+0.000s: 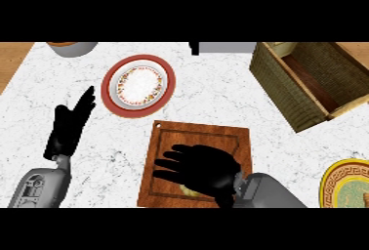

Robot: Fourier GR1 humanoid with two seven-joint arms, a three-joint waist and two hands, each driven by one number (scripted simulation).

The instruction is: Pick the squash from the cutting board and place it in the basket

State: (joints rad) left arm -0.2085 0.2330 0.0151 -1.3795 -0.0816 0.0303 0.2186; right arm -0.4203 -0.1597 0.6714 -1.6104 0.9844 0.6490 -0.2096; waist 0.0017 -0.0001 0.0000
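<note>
Counter: white marbled top (216,88), wood strip showing at upper left and upper right corners.
Right fingers: black (173,155), spread and bent downward over the squash, draped on it from above; whether truly clasped around it cannot be told.
Right hand: (205,171) low over lower middle of cutting board, grey forearm entering from lower edge.
Squash: pale yellow sliver (189,191) peeking from under right palm, on the board, mostly hidden.
Cutting board: brown wood, grooved border (202,134), near lower centre of counter, slightly turned.
Left fingers: straight, pointing up and away (86,100), holding nothing.
Left hand: (69,128) at left of view, resting above counter, well apart from board.
Basket: woven, rectangular (277,83), upper right, tilted relative to counter edge; interior shows reddish-brown floor, nothing seen inside.
Red-rimmed plate: (110,88) upper centre-left, patterned white centre, bare of food.
Yellow-rimmed plate: (330,178) cut by right edge, green centre.
Grey bowl: (72,49) at top left edge, contents unclear.
Grey object: (227,47) at top centre, partly cut off.
</note>
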